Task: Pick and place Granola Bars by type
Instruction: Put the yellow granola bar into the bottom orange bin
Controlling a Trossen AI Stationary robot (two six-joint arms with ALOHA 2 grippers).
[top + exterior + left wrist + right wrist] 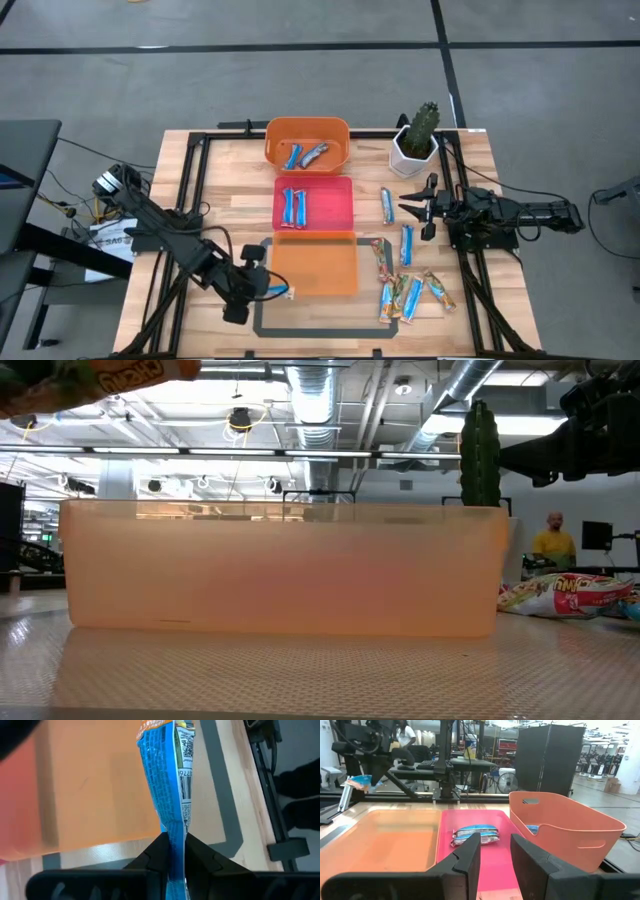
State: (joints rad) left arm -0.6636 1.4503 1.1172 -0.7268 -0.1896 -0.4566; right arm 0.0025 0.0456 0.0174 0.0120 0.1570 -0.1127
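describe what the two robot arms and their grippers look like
Both arms are dark, nearly black, built of jointed segments. The left arm has black cables looped along it and a pale round part near its base. The right gripper has two slim dark fingers; the left gripper's fingers are black, angular wedges.

Wooden table (230, 205) with trays (314, 263), bars (407, 244)

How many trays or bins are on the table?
3, in a row down the table's middle: an orange bin by the cactus end, a pink tray in the middle, and an orange tray nearest the left gripper.
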